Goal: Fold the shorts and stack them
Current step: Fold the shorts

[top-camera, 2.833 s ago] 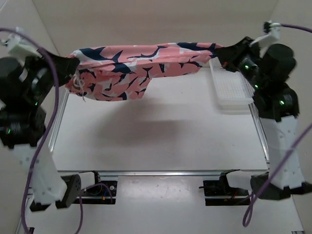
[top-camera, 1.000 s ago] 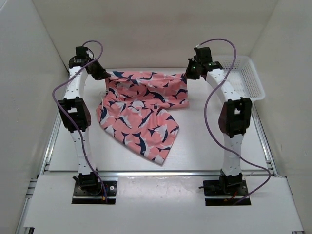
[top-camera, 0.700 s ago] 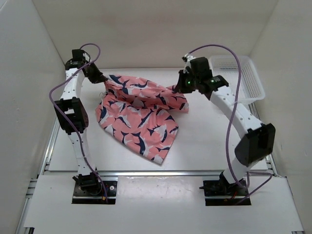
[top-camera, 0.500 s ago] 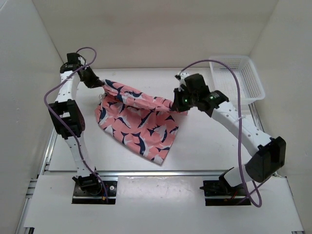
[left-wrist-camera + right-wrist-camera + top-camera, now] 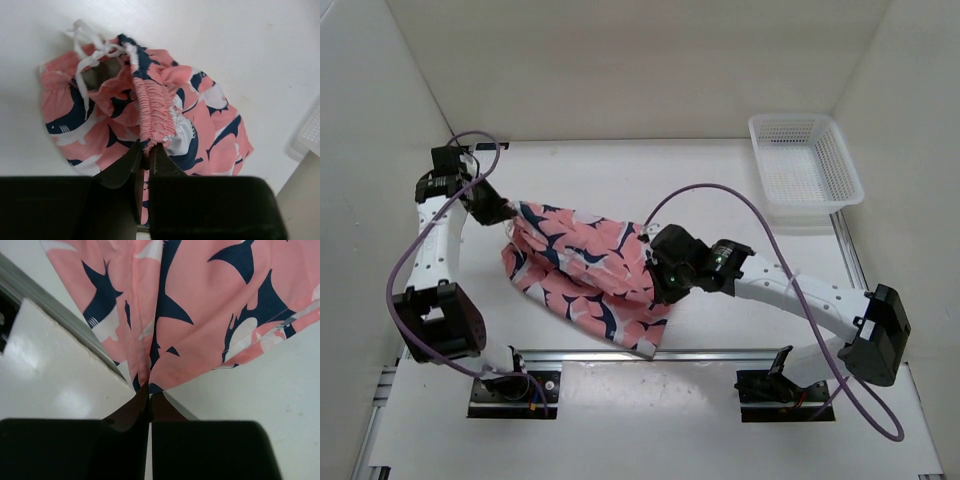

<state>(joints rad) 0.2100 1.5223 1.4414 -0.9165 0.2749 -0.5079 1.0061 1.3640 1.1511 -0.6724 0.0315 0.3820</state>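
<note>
The coral-pink shorts (image 5: 582, 268) with navy-and-white sharks lie bunched at the near left of the table, one corner reaching the front rail. My left gripper (image 5: 505, 215) is shut on their gathered waistband (image 5: 152, 112), close to the white drawstring (image 5: 87, 55). My right gripper (image 5: 657, 283) is shut on a fabric edge (image 5: 150, 375) at the shorts' right side, low over the table. In the right wrist view the cloth (image 5: 200, 305) spreads away from the pinched fingers.
A white mesh basket (image 5: 805, 165) stands at the far right corner. The metal front rail (image 5: 720, 354) runs along the table's near edge, just below the shorts' lowest corner. The right arm's purple cable (image 5: 740, 200) arcs over the middle.
Both grippers have carried the shorts from the back of the table toward the near edge and lower. The right arm swung far to the left and down; the cloth now lies more bunched.
</note>
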